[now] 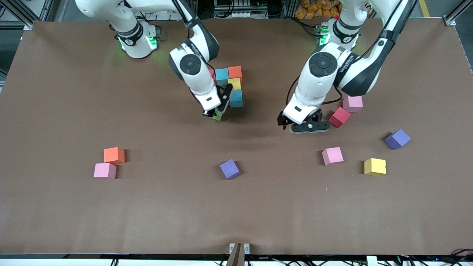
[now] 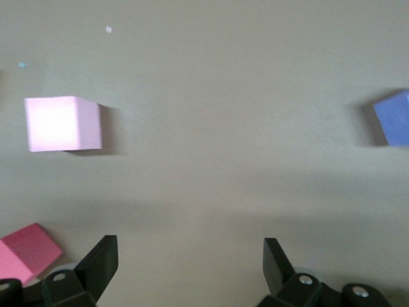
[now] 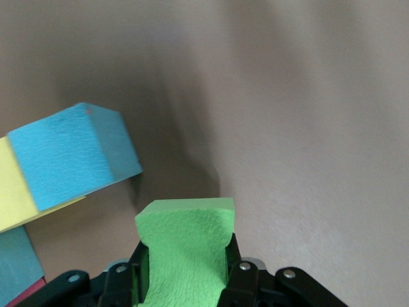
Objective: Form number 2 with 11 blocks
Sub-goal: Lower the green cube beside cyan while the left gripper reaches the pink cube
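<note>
Beside the blue block (image 1: pixel 236 98), right claw (image 1: pixel 215 113) clamped on green block (image 3: pixel 185 246), left claw (image 1: pixel 308 125) spread apart near red block (image 1: pixel 339 117).

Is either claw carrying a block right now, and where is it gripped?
The right claw pinches the green block by two opposite sides. The left claw is open and holds nothing.
</note>
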Tool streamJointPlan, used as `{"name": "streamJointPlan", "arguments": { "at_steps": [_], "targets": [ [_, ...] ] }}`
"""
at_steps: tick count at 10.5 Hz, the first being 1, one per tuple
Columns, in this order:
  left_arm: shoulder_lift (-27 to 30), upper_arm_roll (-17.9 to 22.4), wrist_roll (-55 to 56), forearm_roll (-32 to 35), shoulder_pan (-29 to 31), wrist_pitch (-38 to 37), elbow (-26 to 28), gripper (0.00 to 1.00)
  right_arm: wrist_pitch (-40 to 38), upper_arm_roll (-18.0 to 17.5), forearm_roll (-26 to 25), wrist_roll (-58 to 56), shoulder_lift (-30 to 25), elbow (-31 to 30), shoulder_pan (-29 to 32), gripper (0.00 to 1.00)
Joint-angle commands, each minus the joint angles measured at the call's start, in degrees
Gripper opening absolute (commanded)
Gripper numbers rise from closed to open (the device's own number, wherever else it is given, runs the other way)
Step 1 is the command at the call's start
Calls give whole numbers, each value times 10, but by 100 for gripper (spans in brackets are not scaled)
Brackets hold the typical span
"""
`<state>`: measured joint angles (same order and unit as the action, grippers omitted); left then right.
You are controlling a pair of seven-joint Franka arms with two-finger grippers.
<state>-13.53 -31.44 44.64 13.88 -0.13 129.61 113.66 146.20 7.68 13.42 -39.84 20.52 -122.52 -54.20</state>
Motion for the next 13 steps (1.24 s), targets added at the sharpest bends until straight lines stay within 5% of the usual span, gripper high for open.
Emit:
{"name": "streamJointPlan", "arguments": {
  "at_steps": [1, 4, 7, 13],
  "targets": [
    [27, -7, -46, -5, 43, -16, 8, 100, 3, -35, -57, -20, -14, -14, 12, 41],
    [26, -1, -119, -6, 91, -17, 7, 100, 15, -44, -84, -46, -8, -16, 25, 41],
    [-11, 30, -153, -2, 102, -18, -6, 100, 63, -92, -86, -96, -1, -39, 85, 41],
    [-80, 72, -177, 4, 96, -18, -55, 100, 87, -107, -85, -96, 0, -55, 81, 40]
  ]
}}
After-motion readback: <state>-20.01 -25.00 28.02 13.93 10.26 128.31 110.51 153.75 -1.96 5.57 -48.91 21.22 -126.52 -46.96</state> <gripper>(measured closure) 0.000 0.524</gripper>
